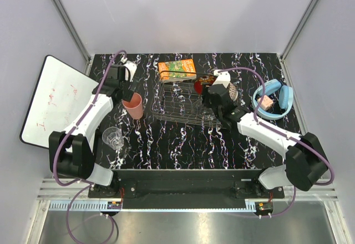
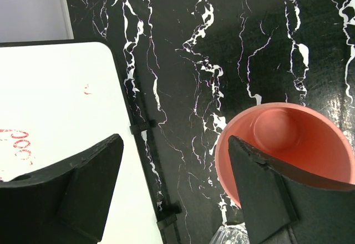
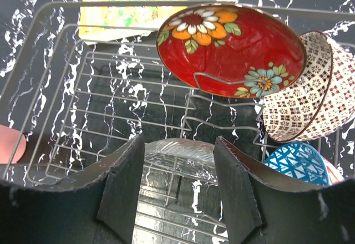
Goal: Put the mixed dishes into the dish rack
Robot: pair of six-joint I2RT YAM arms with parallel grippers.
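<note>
The silver wire dish rack (image 1: 176, 108) stands mid-table. In the right wrist view the rack (image 3: 61, 3) holds the red floral plate (image 3: 230, 47), the brownish patterned bowl (image 3: 310, 97) and the blue patterned bowl (image 3: 297, 163). My right gripper (image 3: 177, 141) is over the rack (image 1: 206, 101), its jaws closed against both sides of the clear glass bowl (image 3: 178, 163). My left gripper (image 2: 173, 144) is open; its right finger (image 2: 260, 194) overlaps the near rim of the upright salmon-pink cup (image 2: 294, 144), which also shows from above (image 1: 133, 105). The clear drinking glass (image 1: 112, 137) stands nearer the left arm's base.
An orange-green carton (image 1: 177, 69) lies behind the rack. Blue headphones (image 1: 273, 101) lie at the right. A whiteboard (image 1: 55, 102) leans off the table's left edge and fills the left of the left wrist view (image 2: 55, 116).
</note>
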